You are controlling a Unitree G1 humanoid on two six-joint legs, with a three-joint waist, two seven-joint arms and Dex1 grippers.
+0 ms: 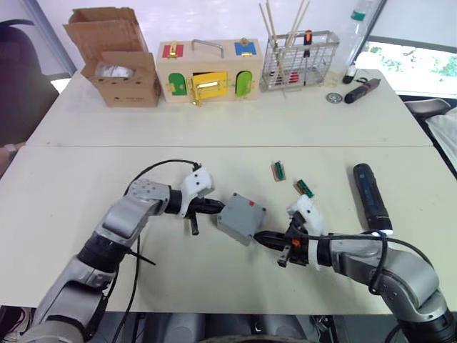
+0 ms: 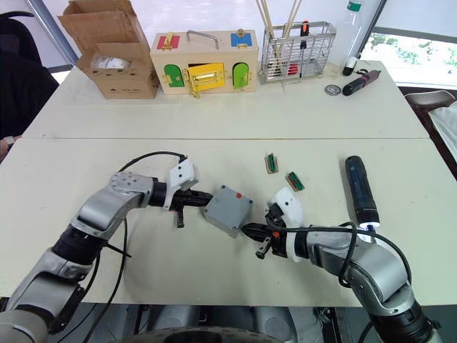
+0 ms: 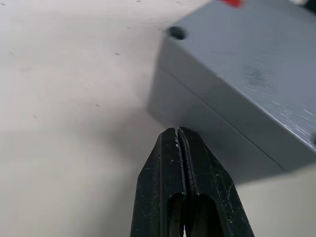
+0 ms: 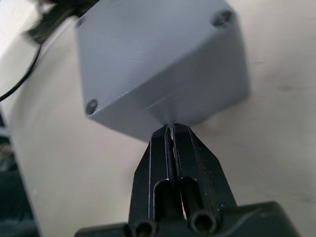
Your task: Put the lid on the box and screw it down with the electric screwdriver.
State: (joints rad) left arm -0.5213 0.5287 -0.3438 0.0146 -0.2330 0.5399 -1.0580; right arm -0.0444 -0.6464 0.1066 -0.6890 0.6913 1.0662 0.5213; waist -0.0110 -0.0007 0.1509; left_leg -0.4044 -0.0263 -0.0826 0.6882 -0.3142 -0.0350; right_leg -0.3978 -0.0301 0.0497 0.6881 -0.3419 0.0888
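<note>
The grey box (image 1: 240, 223) stands in the middle of the near table with the lid (image 1: 244, 211) seated on top, a red tab near its far edge. A seam between lid and box (image 3: 212, 133) shows in the left wrist view. My left gripper (image 1: 214, 207) is shut, its tip touching the box's left side (image 3: 178, 131). My right gripper (image 1: 260, 236) is shut too, its tip against the box's near right corner (image 4: 170, 127). The electric screwdriver (image 1: 371, 196), dark and cylindrical, lies on the table to the right, beyond my right forearm.
Two small green parts (image 1: 278, 171) (image 1: 303, 188) lie between the box and the screwdriver. At the back stand a cardboard box (image 1: 118, 61), a wooden box with coloured doors (image 1: 207, 75), a wire basket (image 1: 296, 61) and a small black-and-red tool (image 1: 362, 89).
</note>
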